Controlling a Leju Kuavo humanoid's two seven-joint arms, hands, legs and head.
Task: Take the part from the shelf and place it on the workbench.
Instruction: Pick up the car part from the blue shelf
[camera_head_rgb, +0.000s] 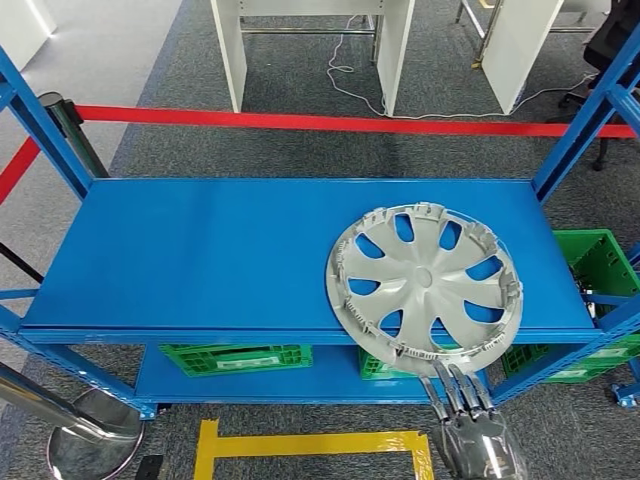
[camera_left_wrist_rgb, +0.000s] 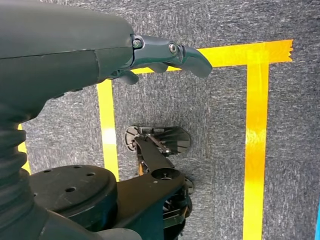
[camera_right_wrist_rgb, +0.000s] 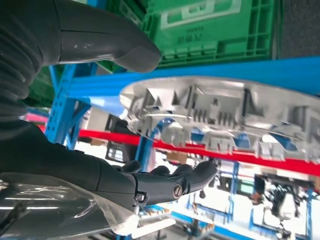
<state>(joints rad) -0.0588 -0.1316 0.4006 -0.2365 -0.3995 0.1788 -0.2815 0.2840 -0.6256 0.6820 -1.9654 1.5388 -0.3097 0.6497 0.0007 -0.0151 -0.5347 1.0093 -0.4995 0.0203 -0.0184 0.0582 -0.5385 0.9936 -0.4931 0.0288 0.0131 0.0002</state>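
- The part, a round silver wheel cover (camera_head_rgb: 424, 285), lies on the top blue shelf (camera_head_rgb: 211, 255), over toward the robot's right side.
- Its near edge sticks out a little past the front of the shelf.
- It lies almost flat with its clip side facing up. It is round, so it has no long side.
- The right hand (camera_head_rgb: 469, 425) is just below that near edge, fingers reaching up to it.
- In the right wrist view the thumb (camera_right_wrist_rgb: 124, 47) is on one side of the rim and the fingers (camera_right_wrist_rgb: 181, 180) on the other. There is space between them, so the hand is open and not holding the cover yet.
- The left hand (camera_left_wrist_rgb: 166, 52) hangs down over the floor with its yellow tape (camera_left_wrist_rgb: 256, 140). It holds nothing, fingers out straight.
- So the job has only just begun, I think. The grab, the lift and the carry to the tabletop are all left to do.
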